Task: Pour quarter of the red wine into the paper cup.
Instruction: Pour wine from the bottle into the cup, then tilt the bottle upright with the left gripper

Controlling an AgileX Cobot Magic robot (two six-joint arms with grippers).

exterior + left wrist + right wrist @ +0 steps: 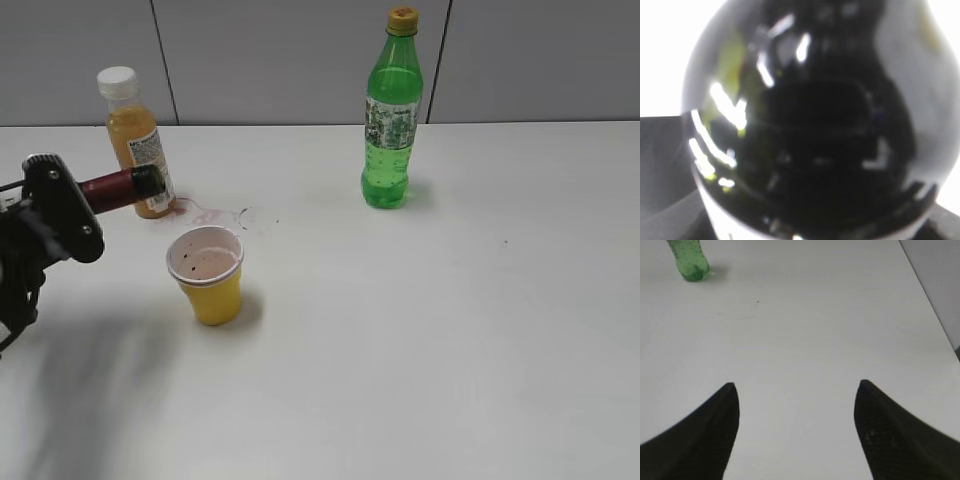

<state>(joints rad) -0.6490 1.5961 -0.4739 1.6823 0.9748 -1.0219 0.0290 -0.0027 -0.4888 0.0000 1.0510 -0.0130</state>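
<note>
The red wine bottle (120, 185) is held nearly level at the far left, with its maroon neck pointing right and its mouth left of and above the paper cup. Its dark glass (810, 130) fills the left wrist view and hides the jaws. My left gripper (58, 208) is shut on the bottle's body. The yellow paper cup (212, 290) stands upright on the table, with a thin pinkish layer of liquid inside. My right gripper (796, 390) is open and empty above bare table; it does not show in the exterior view.
An orange juice bottle (136, 140) stands just behind the wine bottle's neck. A green soda bottle (392, 120) stands at the back centre and also shows in the right wrist view (690, 262). A reddish spill (212, 215) marks the white table (450, 330) behind the cup.
</note>
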